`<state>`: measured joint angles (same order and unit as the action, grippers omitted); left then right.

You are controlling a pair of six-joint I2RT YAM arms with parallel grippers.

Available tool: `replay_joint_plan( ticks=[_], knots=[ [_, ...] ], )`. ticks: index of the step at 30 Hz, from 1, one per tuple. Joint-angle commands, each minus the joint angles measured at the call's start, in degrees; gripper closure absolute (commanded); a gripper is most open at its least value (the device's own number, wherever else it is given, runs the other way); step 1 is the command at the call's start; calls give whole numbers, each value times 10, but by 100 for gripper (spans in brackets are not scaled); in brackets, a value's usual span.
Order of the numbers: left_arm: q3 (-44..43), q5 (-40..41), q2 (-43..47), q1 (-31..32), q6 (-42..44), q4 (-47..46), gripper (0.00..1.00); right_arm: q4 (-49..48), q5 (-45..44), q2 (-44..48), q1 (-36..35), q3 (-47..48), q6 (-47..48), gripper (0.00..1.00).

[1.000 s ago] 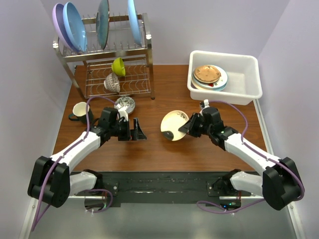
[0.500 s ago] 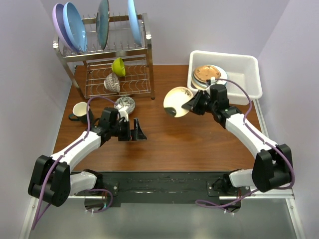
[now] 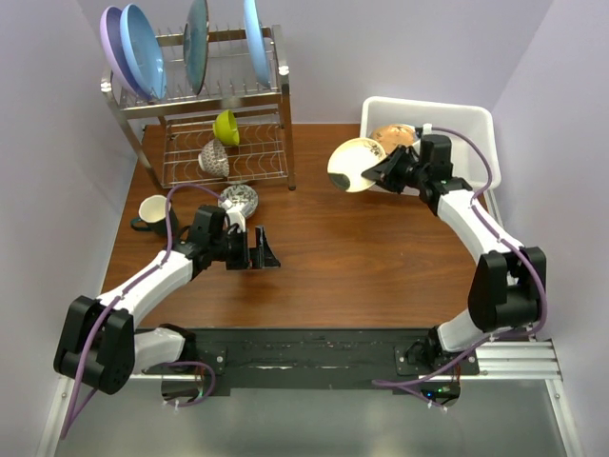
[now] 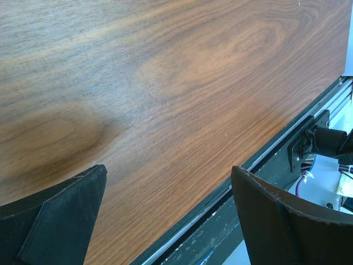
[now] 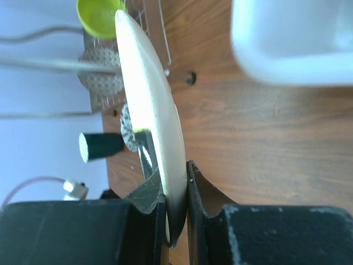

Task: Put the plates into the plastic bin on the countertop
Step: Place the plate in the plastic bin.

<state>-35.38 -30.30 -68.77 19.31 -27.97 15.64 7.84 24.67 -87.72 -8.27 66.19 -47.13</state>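
A cream plate [image 3: 355, 164] with a dark mark hangs tilted in the air just left of the white plastic bin [image 3: 476, 119]. My right gripper [image 3: 378, 175] is shut on its rim. In the right wrist view the plate [image 5: 149, 94] stands edge-on, pinched between my right gripper's [image 5: 175, 172] two fingers, with the bin's wall [image 5: 292, 38] at upper right. A gold-tan plate [image 3: 395, 134] lies on others inside the bin, partly hidden by the arm. My left gripper [image 3: 262, 249] rests open over the countertop [image 3: 362, 257]; its view shows wood and the countertop's dark front edge between the jaws of the left gripper [image 4: 168, 172].
A steel wire rack [image 3: 276, 95] at the back left holds blue and lilac plates [image 3: 143, 48], a lime-green bowl [image 3: 226, 127] and a patterned bowl [image 3: 214, 160]. Another patterned bowl [image 3: 238, 198] and a dark mug [image 3: 152, 211] stand beside my left arm.
My right arm has lifted the cream plate from the middle of the countertop and carried it back and right to the bin's left edge. The left arm has not moved.
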Motion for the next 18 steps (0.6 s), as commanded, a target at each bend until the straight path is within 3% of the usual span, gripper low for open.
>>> replay_joint_plan(
  ticks=[1,18],
  knots=[
    [-13,-9,0,0,-3,-17,0,-58,53,-21,35,39,-48,100],
    [-16,-7,-9,1,4,-12,0,-98,92,-132,123,127,-131,100]
  ],
)
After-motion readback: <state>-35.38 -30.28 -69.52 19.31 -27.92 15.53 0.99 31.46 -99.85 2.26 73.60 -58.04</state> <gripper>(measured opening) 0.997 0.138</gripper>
